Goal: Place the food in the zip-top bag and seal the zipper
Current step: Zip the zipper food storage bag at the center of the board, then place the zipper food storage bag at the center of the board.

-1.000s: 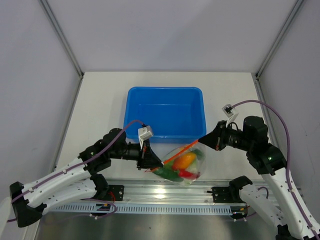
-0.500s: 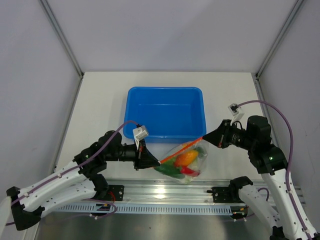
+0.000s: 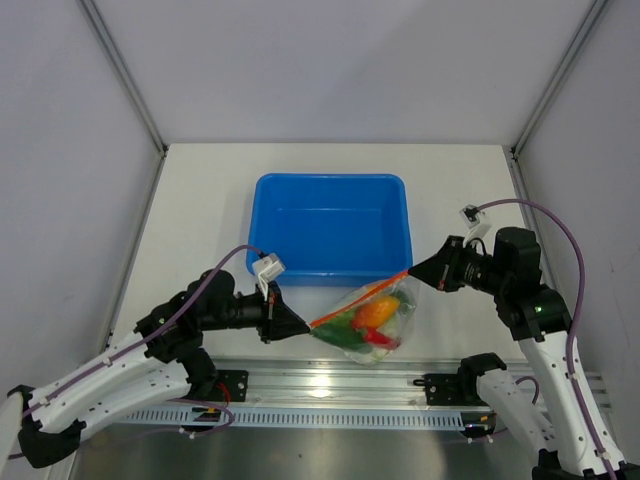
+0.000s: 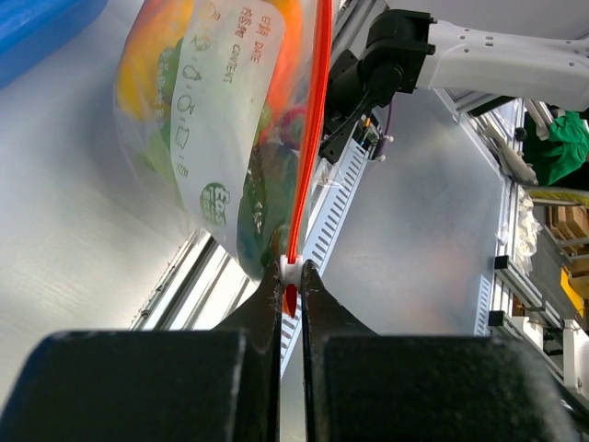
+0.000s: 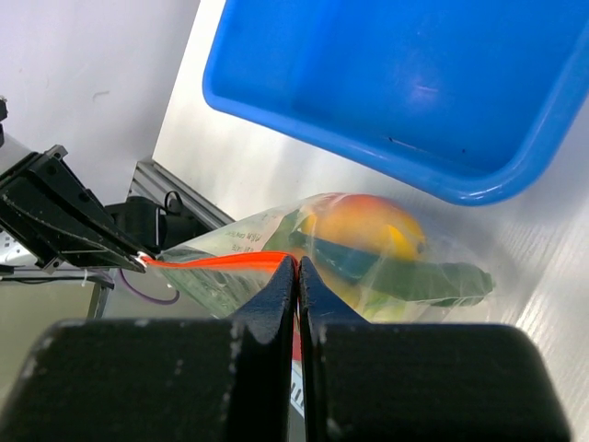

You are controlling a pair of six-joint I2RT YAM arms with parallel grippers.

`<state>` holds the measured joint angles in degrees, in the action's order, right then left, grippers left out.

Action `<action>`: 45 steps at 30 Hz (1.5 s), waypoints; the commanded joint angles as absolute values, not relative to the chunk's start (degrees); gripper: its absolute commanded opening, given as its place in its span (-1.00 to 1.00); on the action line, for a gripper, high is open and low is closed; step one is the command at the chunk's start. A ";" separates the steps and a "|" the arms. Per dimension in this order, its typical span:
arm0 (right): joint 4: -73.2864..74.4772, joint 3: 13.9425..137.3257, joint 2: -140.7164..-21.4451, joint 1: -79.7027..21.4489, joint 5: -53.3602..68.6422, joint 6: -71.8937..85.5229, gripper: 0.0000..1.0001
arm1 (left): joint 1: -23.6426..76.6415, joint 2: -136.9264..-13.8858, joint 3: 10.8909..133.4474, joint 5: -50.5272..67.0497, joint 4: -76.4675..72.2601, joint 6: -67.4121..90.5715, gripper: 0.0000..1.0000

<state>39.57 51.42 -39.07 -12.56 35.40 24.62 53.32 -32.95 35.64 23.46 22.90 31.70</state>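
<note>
Left fingers and right fingers each clamped on 1 end of the thin orange-red zipper strip, clear crinkly plastic bag of toy produce slung between (near front edge of table); over-tension could slip a grip.

The table is a pale, off-white surface, and the right wrist view shows fine ribbing on it. White walls close it in at the back and on both sides. A metal rail runs along its near edge. A blue plastic tub sits flat on the table, roughly in the middle and set toward the back, with its long side parallel to the rail. A clear bag of toy food is just in front of the tub, over the near strip of table beside the rail. It cannot be told whether the bag's underside touches the surface.
</note>
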 commanded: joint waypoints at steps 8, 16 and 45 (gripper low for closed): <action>37.09 51.86 -38.94 -10.02 34.19 23.38 -1.00 | 53.26 -30.41 35.42 22.59 27.77 33.66 -0.99; 37.44 51.68 -39.64 -9.84 35.77 23.47 -1.00 | 53.26 -30.76 35.60 21.80 27.69 33.75 -0.94; 49.48 72.06 -41.83 -9.76 28.13 22.68 -1.00 | 53.26 -34.11 39.64 15.38 28.21 29.00 0.80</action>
